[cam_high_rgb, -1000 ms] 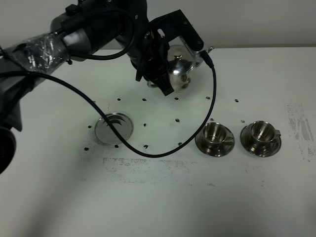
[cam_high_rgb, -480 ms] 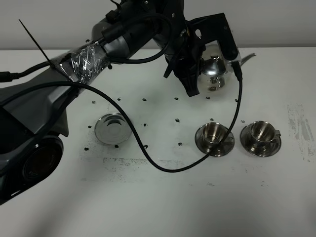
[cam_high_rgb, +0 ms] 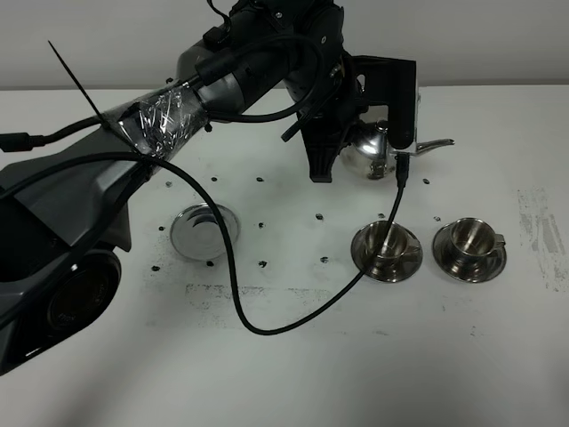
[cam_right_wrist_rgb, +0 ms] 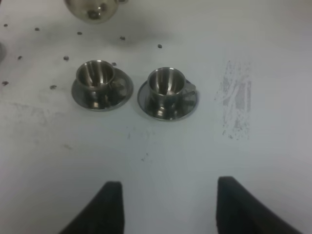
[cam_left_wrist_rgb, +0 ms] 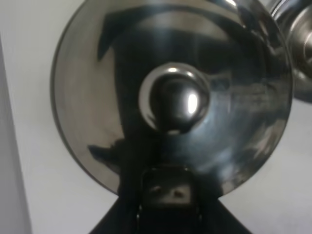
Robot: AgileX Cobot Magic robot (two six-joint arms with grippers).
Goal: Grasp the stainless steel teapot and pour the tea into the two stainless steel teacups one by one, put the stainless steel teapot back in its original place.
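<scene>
Left gripper (cam_high_rgb: 336, 151) is pinched tight on the handle of the teapot (cam_high_rgb: 366, 153).

Overhead view:
- The pot is lifted clear of the bench (cam_high_rgb: 293, 382), with its spout pointing toward the right side of the view. It hangs just behind the teacups.
- Two teacups (cam_high_rgb: 385, 242) (cam_high_rgb: 469, 238), each on its own saucer (cam_high_rgb: 359, 256) (cam_high_rgb: 442, 258), sit side by side, close but not touching.
- One coaster (cam_high_rgb: 197, 233) lies well apart from the pot, off to the left.
- In the way: one black cable (cam_high_rgb: 267, 327) droops from the arm's wrist and passes over the nearer cup's saucer. It then loops across the bench and climbs back up over the coaster's edge.
- One zip tie (cam_high_rgb: 73, 73) tail sticks up off the taped part of the arm.
- Dark specks (cam_high_rgb: 318, 216) are scattered around, and there is one scuffed patch (cam_high_rgb: 540, 233) at the far right.

Left wrist view:
- Looking straight down on the teapot lid, with the knob (cam_left_wrist_rgb: 175, 97) dead centre.
- The gripper (cam_left_wrist_rgb: 165, 195) is a dark shape closed around the handle.
- A sliver of another steel piece (cam_left_wrist_rgb: 298, 48) shows at one corner; I can't tell which one.

Right wrist view:
- Right gripper (cam_right_wrist_rgb: 168, 209) has its fingers spread wide over plain bench, short of the cups.
- Both teacups (cam_right_wrist_rgb: 97, 75) (cam_right_wrist_rgb: 165, 83) are in view.
- The teapot's underside (cam_right_wrist_rgb: 95, 9) is just beyond the cups, and the scuffed patch is off to one side.
</scene>
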